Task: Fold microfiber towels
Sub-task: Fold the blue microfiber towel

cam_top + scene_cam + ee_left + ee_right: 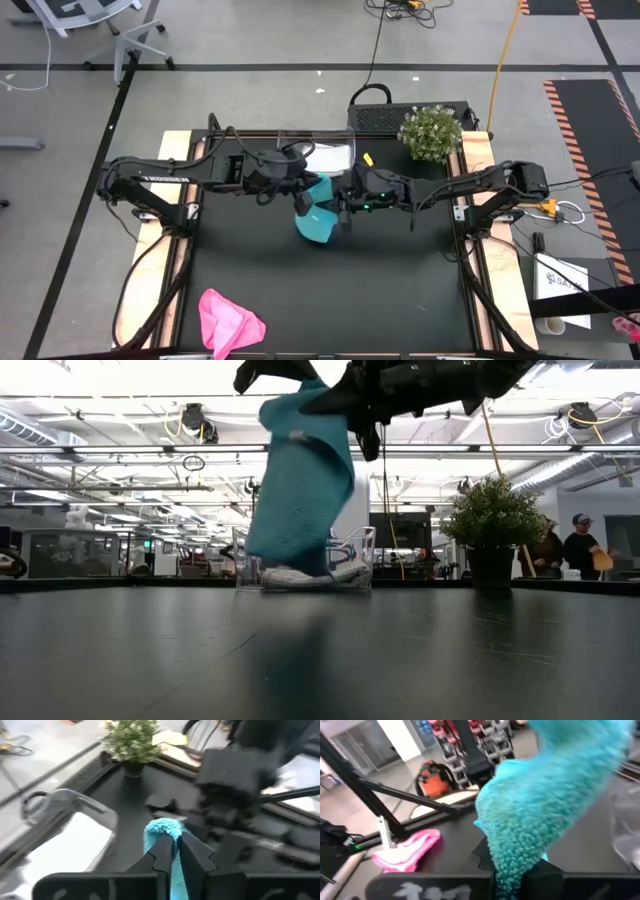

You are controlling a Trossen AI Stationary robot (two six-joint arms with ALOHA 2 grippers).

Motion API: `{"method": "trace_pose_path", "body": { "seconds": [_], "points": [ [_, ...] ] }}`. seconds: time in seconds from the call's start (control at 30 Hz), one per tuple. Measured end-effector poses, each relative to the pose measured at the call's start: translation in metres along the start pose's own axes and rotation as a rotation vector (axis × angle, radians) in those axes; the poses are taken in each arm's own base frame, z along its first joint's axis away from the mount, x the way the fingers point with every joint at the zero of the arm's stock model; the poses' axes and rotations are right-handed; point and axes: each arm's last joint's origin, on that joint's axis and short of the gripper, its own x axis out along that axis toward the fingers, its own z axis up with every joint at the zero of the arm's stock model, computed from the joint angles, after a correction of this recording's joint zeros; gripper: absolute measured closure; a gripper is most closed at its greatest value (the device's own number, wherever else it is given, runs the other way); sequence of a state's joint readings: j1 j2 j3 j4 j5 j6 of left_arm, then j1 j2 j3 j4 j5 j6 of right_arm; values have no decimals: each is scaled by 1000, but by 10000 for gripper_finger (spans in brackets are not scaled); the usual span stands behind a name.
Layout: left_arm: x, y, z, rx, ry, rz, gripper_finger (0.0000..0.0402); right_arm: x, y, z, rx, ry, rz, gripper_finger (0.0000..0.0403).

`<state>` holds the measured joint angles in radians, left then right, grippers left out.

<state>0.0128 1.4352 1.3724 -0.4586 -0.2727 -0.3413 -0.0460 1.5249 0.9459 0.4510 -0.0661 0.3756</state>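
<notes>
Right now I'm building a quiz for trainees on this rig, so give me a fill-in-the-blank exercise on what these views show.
1. Both tools, the left tool and the right tool, hold the ____ towel in the air.
2. The pink towel lies crumpled on the ____.
3. The clear plastic tub holds a ____ cloth.
4. Beside the tub stands a potted ____.

Missing words: teal; table; white; plant

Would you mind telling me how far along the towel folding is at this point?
Nothing looks folded yet. In hand: the teal towel hangs in the air above the table, pinched by the left gripper and the right gripper. Left: the pink towel lies crumpled near the table's front edge, and a white cloth sits in the clear tub at the back.
</notes>
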Motion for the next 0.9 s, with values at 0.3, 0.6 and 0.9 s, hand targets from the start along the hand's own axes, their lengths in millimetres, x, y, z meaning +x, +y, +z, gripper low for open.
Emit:
{"method": "trace_pose_path", "body": {
  "seconds": [0.3, 0.6, 0.9],
  "points": [
    [-2, 15, -5, 75, 54, 167, 296, 0, 2, 1, 15, 1, 37, 402],
    [-7, 47, -15, -50, 226, 280, 219, 0, 2, 0, 23, 7, 42, 402],
    [-6, 41, -20, -44, 385, -42, 203, 0, 2, 0, 23, 7, 42, 402]
  ]
}}
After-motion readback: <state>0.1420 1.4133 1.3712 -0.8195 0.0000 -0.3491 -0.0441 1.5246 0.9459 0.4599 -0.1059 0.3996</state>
